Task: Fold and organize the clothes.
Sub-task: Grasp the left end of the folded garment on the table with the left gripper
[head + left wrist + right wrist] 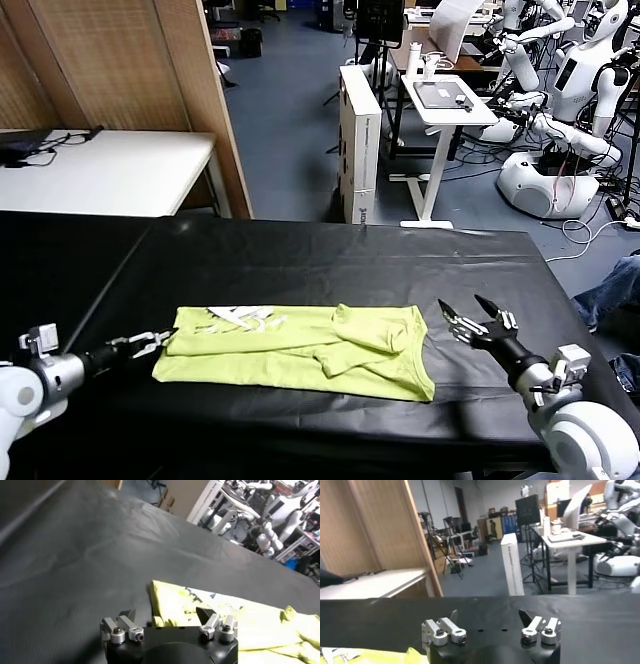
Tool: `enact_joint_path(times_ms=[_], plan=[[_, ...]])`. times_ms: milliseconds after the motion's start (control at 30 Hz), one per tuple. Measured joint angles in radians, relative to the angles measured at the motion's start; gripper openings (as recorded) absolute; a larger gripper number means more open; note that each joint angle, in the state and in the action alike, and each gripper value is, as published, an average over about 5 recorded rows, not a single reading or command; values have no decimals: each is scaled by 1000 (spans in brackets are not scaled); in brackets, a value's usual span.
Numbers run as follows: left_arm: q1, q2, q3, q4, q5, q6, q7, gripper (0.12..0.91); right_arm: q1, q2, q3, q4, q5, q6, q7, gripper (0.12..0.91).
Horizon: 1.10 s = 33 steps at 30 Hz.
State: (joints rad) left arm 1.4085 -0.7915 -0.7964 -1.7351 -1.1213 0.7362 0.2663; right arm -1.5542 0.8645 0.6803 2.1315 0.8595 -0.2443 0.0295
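From the head view, the T-shirt [300, 350] lies folded into a long band across the black table cover [330, 260], with the left gripper [152, 343] spread wide at its left end and the right gripper [470, 316] spread wide just off its right end, probably so each can take an end for the next fold. The left wrist view shows the left gripper [167, 620] holding nothing, its fingers straddling the T-shirt [240, 625] edge. In the right wrist view the right gripper [490, 622] is also empty, above bare table cover [485, 612], with only a corner of the T-shirt [375, 655] in sight.

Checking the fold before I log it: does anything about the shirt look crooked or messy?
Mostly tidy: the T-shirt lies folded into a long band on the black table cover. One sleeve is bunched on top near its right end, and the white print shows crumpled at the left. Both the left gripper and right gripper are open, off the cloth.
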Motion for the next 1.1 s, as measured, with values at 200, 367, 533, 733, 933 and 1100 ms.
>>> enact_joint_path(times_ms=[200,367,533,733,933,1100], plan=[[2,-24,8,-2,18,-3,2,907,2,4,-5,0,-5,-2,1,907],[-1,-41,18,-5,31,-4,3,907,6,7,-8,0,-8,-3,2,907],[4,-56,23,-18,27,-4,3,907,14,10,-17,-1,-12,-4,3,907],[-4,-70,32,-26,23,-3,1,901,28,18,-36,-2,-23,-6,3,907],[-8,-74,35,-21,19,-2,-6,822,28,26,-45,-3,-36,-7,2,907],[-9,-74,36,-19,18,0,-14,622,29,37,-55,-4,-52,-5,1,907]])
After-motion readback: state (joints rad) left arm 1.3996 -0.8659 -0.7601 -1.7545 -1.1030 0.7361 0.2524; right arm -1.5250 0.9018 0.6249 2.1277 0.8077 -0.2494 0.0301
